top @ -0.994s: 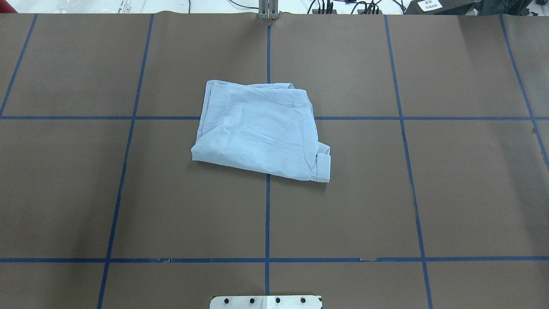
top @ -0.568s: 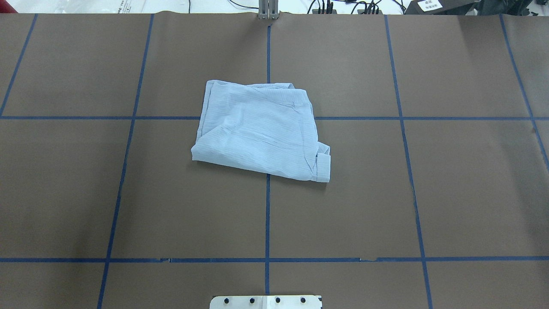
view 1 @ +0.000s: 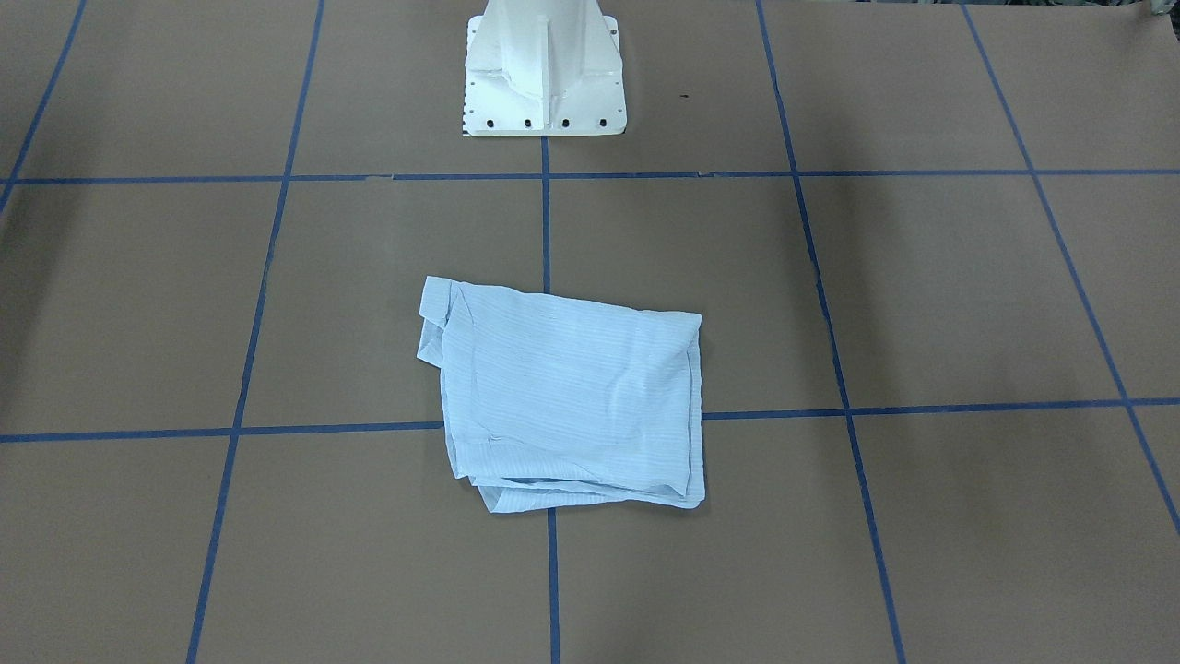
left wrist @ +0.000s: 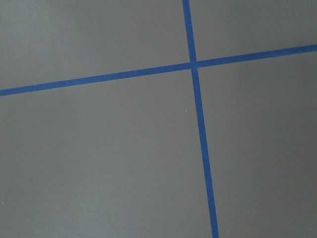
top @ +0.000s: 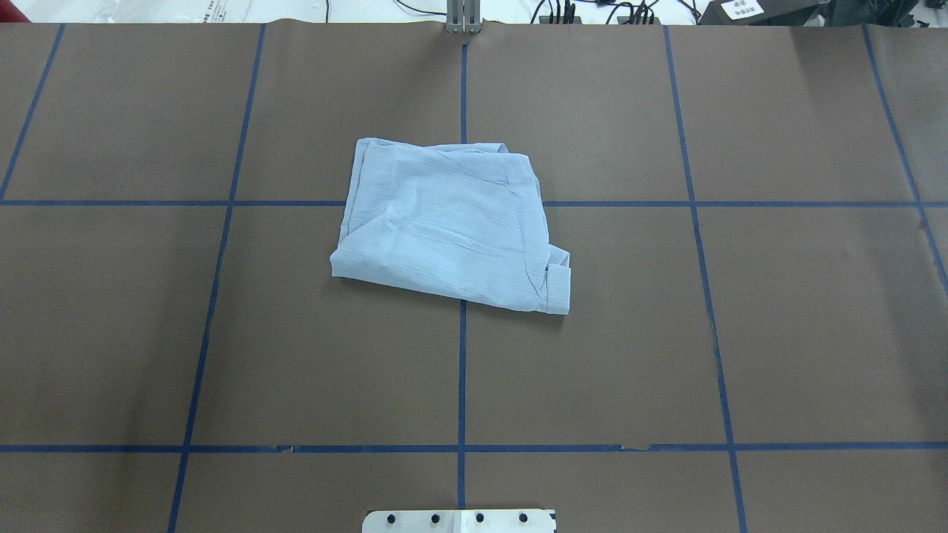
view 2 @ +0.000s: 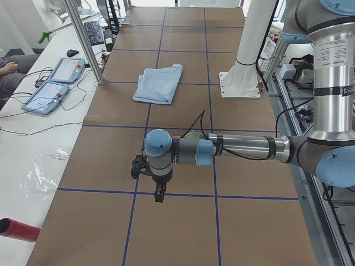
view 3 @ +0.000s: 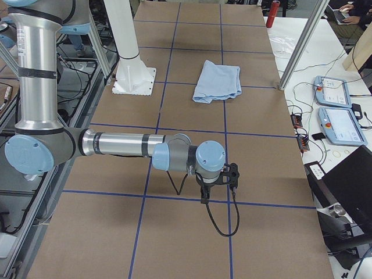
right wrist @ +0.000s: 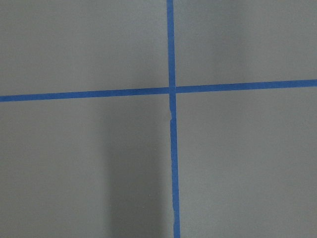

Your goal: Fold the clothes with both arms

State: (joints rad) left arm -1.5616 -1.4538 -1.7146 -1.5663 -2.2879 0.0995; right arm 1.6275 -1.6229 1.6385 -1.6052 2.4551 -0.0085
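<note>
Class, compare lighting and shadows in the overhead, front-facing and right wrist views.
Overhead view: the folded light blue striped shirt casts a thin shadow along its robot-side edge. Front-facing view: the brown paper table cover looks lighter, with faint broad shadows. Right wrist view: a soft vertical shadow left of the blue tape line.

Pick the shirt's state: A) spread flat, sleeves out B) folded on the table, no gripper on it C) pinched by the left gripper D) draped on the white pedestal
B: the shirt lies folded on the table, and the left gripper and right gripper hang well away from it.
</note>
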